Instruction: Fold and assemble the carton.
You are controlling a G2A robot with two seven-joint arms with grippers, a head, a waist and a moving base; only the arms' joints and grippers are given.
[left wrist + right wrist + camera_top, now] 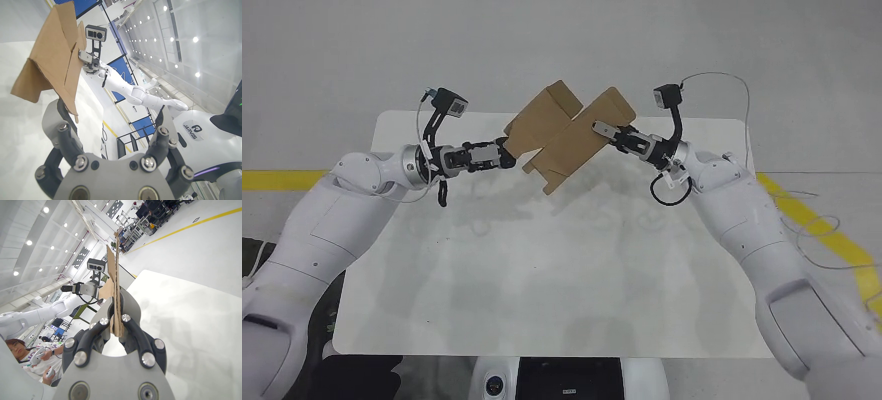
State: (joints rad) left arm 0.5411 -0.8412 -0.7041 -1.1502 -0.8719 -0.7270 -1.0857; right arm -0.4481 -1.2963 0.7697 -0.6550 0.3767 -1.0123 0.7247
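Observation:
A brown cardboard carton (567, 130), flat with its flaps partly unfolded, hangs in the air over the far edge of the white table (542, 280). My right gripper (600, 128) is shut on one carton panel, seen edge-on between its fingers in the right wrist view (115, 306). My left gripper (504, 153) sits at the carton's opposite side. In the left wrist view its fingers (111, 105) stand wide open, with the lower corner of the carton (54, 56) right beside one finger (58, 106) and not clamped.
The white table (189, 313) lies bare beneath both arms. A yellow floor line (272, 180) runs past the table on both sides.

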